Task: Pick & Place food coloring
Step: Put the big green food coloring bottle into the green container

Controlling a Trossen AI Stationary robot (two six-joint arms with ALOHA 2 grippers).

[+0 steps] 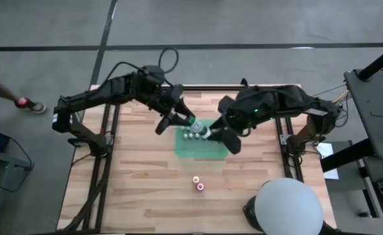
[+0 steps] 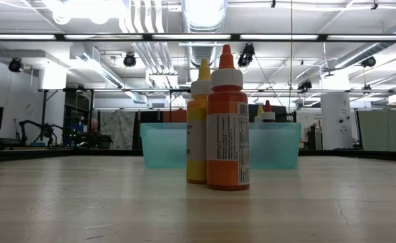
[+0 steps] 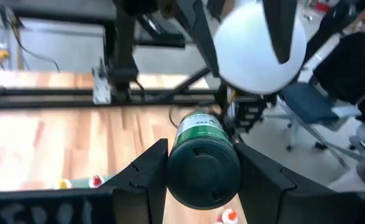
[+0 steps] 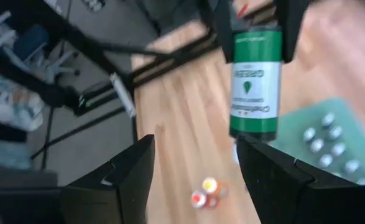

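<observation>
- Bottles of food coloring already stand in the pale green tray point(image 1: 217, 151) at mid-surface, a cluster of small pale caps point(image 1: 192, 136) near its left end.
- Left hand point(image 1: 180, 122) pinches a green-labelled bottle point(image 3: 202, 159) by its sides, hovering well above the tray's left edge.
- Right hand point(image 1: 211, 133) sits just beside that bottle, fingers spread and empty; the green bottle point(image 4: 254, 79) hangs ahead of them.
- Orange bottle point(image 2: 227, 121) and yellow bottle point(image 2: 198, 125) stand touching on the wooden surface point(image 1: 139, 189), well apart from the tray.
- Judging by this, the job is partly done: the green bottle needs setting down, then those two remain.
</observation>
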